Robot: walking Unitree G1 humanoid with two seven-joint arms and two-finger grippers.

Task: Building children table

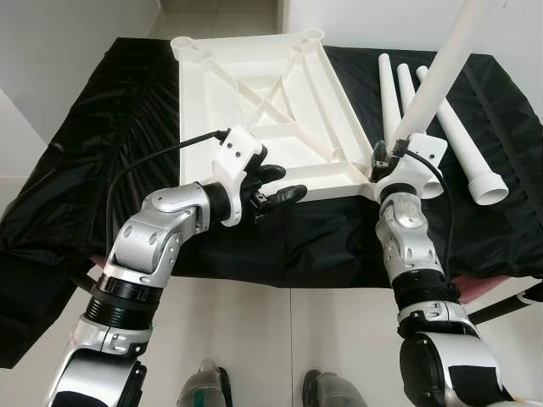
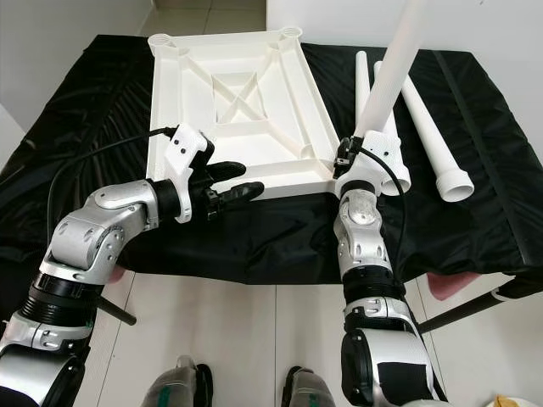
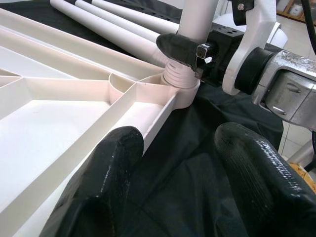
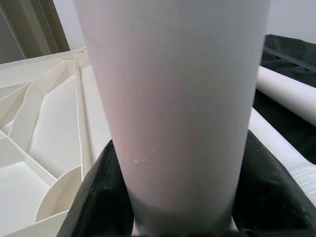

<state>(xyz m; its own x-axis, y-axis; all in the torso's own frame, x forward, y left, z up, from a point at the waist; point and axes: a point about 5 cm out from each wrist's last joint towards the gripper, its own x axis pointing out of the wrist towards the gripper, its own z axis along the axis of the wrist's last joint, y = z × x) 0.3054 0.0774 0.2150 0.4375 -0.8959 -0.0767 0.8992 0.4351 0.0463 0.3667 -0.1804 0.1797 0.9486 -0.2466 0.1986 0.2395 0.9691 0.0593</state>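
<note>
Evidently light, stiff and slick plastic, the table leg (image 1: 441, 72) stands in the near right corner socket of the upturned tabletop (image 1: 254, 93), right gripper (image 3: 190, 47) pinching it low by the thread, the sensible hold, while the left gripper (image 1: 276, 185) hovers spread beside the near rim.

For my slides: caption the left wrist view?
Right end effector seats a white leg into the tabletop corner socket.
</note>
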